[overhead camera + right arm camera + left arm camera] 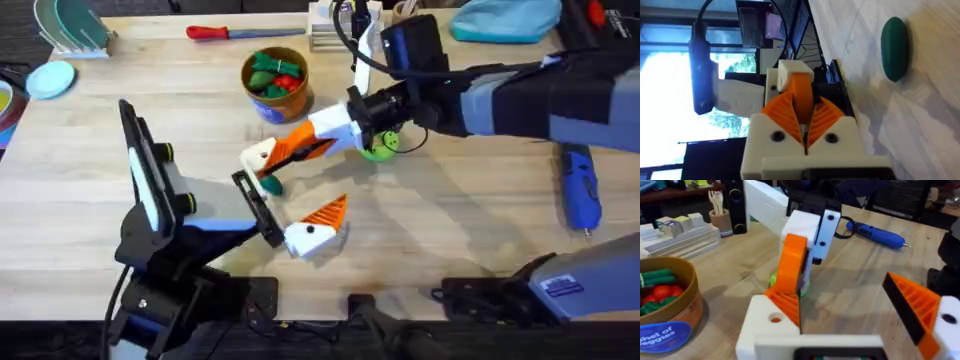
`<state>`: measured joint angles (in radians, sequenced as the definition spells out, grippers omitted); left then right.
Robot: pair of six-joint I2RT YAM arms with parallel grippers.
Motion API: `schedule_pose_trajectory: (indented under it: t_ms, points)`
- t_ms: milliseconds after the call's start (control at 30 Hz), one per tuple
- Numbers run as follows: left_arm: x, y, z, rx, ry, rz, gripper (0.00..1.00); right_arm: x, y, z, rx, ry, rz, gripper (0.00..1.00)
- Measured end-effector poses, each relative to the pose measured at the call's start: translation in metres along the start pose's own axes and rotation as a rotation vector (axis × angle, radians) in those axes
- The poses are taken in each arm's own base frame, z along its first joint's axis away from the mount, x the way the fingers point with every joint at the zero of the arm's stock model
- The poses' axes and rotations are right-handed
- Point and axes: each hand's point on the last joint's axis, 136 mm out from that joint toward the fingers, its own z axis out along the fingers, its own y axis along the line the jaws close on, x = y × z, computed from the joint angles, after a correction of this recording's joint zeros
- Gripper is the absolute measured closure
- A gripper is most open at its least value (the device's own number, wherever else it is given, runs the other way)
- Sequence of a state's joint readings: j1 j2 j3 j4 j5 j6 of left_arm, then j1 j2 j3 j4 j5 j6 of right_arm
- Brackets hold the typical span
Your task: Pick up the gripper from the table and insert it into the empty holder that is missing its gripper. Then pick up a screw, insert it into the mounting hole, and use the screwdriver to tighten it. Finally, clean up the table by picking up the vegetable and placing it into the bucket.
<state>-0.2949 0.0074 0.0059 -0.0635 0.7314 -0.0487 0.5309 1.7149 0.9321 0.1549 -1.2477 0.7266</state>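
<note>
One vegetable (271,186), clear of the holder (259,157).

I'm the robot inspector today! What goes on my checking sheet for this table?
Surface: wooden table, no spills seen.
Job's things: loose orange tip held at the holder; vegetable on the table just below them; bucket behind, with toy veggies inside; blue screwdriver lying far right; screw: nothing seen.
Clutter: red screwdriver; green ring.
Claws: right claw shut on the loose orange tip; left claw open.
Cables: black cable looping by the right arm.
Surroundings: rack, back left corner.
</note>
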Motion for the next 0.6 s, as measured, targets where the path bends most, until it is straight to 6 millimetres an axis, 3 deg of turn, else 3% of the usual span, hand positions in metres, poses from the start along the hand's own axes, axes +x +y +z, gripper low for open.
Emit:
schedule_pose_trajectory:
  t_ms: [333,600]
  points:
    - [-0.0005,0.0060,-0.0004,-0.033,-0.002,-0.024,0.008,-0.0045,-0.0021,0.0049,0.031,-0.021,0.011,0.993]
    - [-0.0008,0.0077,-0.0005,-0.043,-0.003,-0.022,0.008,-0.0049,-0.0031,0.0054,0.037,-0.025,0.019,0.787]
